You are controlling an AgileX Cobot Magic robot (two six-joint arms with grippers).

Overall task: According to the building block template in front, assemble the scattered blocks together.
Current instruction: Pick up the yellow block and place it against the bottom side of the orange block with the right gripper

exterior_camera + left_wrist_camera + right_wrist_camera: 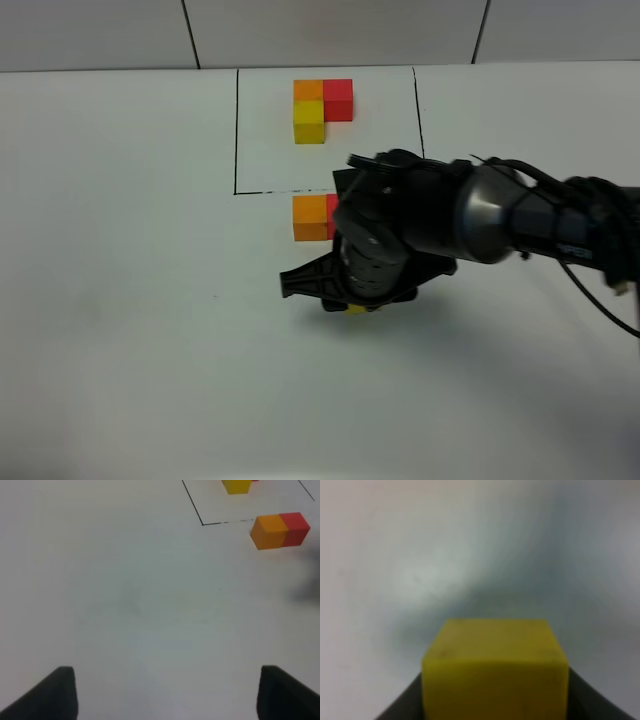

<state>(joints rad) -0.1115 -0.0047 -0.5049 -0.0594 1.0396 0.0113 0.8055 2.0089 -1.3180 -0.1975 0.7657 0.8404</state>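
From overhead you barely see the yellow cube (495, 675), just a sliver under the right gripper (352, 300). That arm's own camera fills up with it, dark fingers snug on both sides, so it's clamped on the cube. Can't tell if the cube touches the table (120, 300).

Just beyond that gripper sit the orange cube (270, 531) and red cube (296, 528). The arm half-hides the red overhead, but the left wrist view shows the two touching side by side. The framed template (320, 108) is farther out past them.

The left gripper (166, 672) only shows in its own view, fingers wide apart with nothing between them.
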